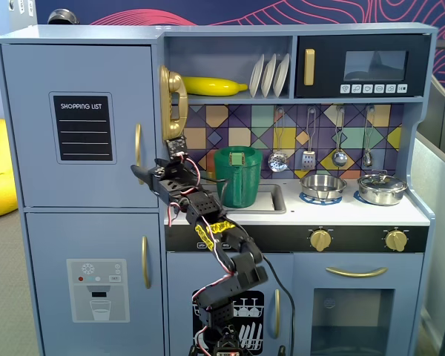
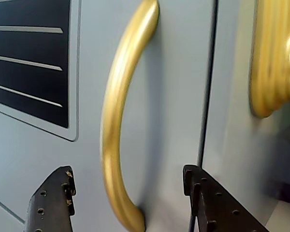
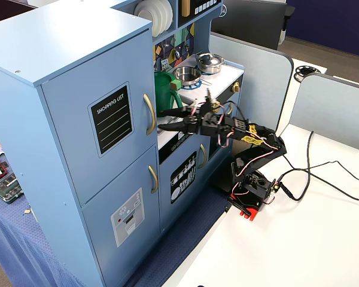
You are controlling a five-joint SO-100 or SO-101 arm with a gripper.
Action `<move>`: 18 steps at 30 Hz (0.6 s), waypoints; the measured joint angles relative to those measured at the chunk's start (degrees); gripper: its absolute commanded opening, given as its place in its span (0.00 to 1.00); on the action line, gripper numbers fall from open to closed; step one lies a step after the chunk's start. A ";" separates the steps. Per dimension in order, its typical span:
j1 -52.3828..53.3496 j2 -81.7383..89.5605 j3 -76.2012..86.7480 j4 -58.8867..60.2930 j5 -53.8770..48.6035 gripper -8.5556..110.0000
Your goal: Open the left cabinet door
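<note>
Claw (image 2: 128, 193) partly open, fingers either side of the gold handle (image 2: 117, 121) without gripping it; left cabinet door (image 1: 30, 126) sits flush and closed

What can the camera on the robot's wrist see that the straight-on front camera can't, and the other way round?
Only the wrist view shows the open gripper with one finger on either side of the gold handle, not touching it. Only the front fixed view shows the whole kitchen: banana, green pitcher, microwave. Both show the left cabinet door, closed, and its chalkboard panel.
</note>
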 measured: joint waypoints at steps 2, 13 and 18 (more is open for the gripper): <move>-0.70 -2.64 -1.23 -1.58 -0.26 0.26; -9.32 -7.91 -4.57 -3.96 -1.85 0.24; -14.50 -5.19 -4.57 -2.55 -2.37 0.24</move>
